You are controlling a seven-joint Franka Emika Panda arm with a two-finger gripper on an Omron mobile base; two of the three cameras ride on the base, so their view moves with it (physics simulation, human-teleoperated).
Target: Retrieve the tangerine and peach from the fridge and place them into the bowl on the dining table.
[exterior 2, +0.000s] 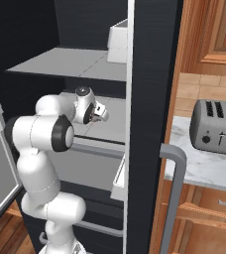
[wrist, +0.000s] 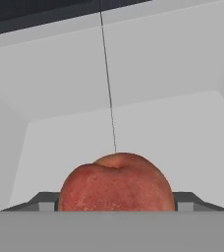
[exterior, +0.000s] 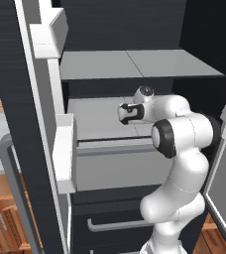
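In the hand view the peach [wrist: 116, 183], red-blushed with a dimple on top, rests on a light grey shelf [wrist: 173, 128] inside the fridge [exterior: 135, 64]. My gripper [wrist: 116, 203] is around it, with one dark fingertip [wrist: 46, 201] against its left side and the other against its right. In the base views the arm reaches into the middle shelf, and the hand [exterior: 129, 113] [exterior 2: 101, 113] is low over the shelf floor. The tangerine, the bowl and the dining table are out of view.
The open fridge door with white bins [exterior: 64, 149] stands to the left and another door edge [exterior 2: 130, 124] to the right. An upper shelf [exterior 2: 80, 64] lies above the hand. A drawer handle [exterior: 115, 225] is below. A toaster [exterior 2: 219, 131] sits on a marble counter [exterior 2: 199, 168].
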